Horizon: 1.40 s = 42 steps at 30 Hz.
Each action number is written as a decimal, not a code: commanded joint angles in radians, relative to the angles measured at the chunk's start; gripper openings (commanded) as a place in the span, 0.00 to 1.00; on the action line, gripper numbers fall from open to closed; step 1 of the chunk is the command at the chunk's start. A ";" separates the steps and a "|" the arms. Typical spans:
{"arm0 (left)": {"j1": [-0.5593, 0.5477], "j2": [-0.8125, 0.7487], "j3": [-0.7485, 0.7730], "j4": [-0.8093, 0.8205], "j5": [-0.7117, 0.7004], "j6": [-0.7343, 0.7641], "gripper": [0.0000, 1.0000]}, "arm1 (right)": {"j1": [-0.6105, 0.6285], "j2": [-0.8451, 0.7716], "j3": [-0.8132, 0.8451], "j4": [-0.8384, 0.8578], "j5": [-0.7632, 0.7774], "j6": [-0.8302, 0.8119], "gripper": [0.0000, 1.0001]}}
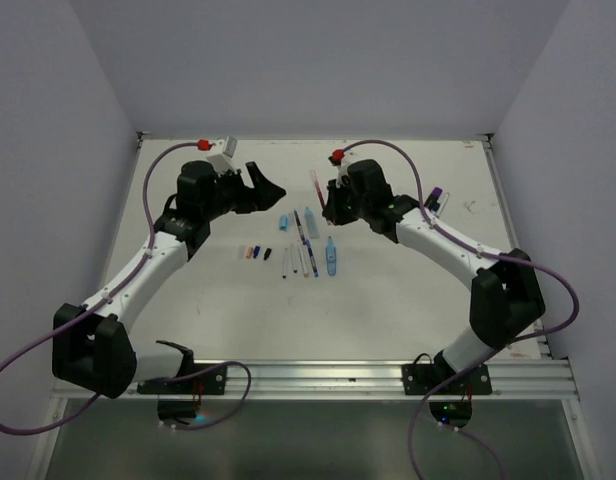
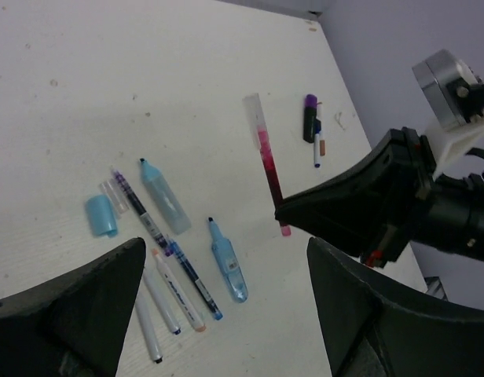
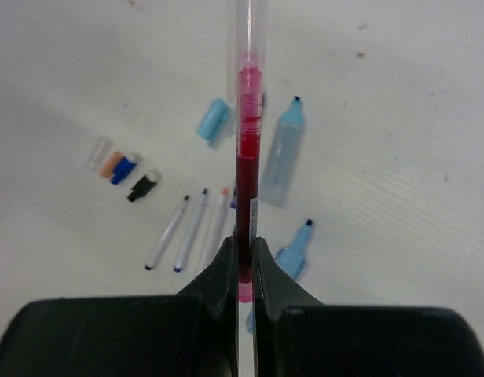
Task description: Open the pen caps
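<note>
My right gripper (image 3: 244, 245) is shut on the lower end of a red-ink pen (image 3: 247, 149) and holds it above the table; its clear cap (image 3: 240, 31) sits on the far end. In the top view the right gripper (image 1: 329, 205) holds that pen (image 1: 315, 184) pointing away. My left gripper (image 1: 265, 189) is open and empty, just left of it. In the left wrist view the left gripper (image 2: 226, 314) faces the held pen (image 2: 267, 161). Several uncapped pens (image 1: 303, 250) lie in a row mid-table. Loose caps (image 3: 120, 166), orange, blue, black and clear, lie to their left.
Two light-blue highlighters (image 2: 165, 196) (image 2: 229, 263) and a light-blue cap (image 2: 100, 214) lie among the pens. A purple-capped dark pen (image 2: 310, 118) with a thin white pen lies at the far right of the table (image 1: 388, 290). Walls close three sides.
</note>
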 commanded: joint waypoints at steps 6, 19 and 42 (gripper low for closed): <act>-0.005 0.043 0.050 0.190 0.066 -0.077 0.78 | 0.136 -0.164 -0.111 0.250 -0.124 -0.041 0.00; -0.022 0.069 0.039 0.252 0.063 -0.117 0.60 | 0.169 -0.202 -0.149 0.345 -0.186 -0.015 0.00; -0.037 -0.024 -0.013 0.273 0.178 -0.060 0.00 | 0.173 -0.175 -0.100 0.406 -0.299 0.031 0.51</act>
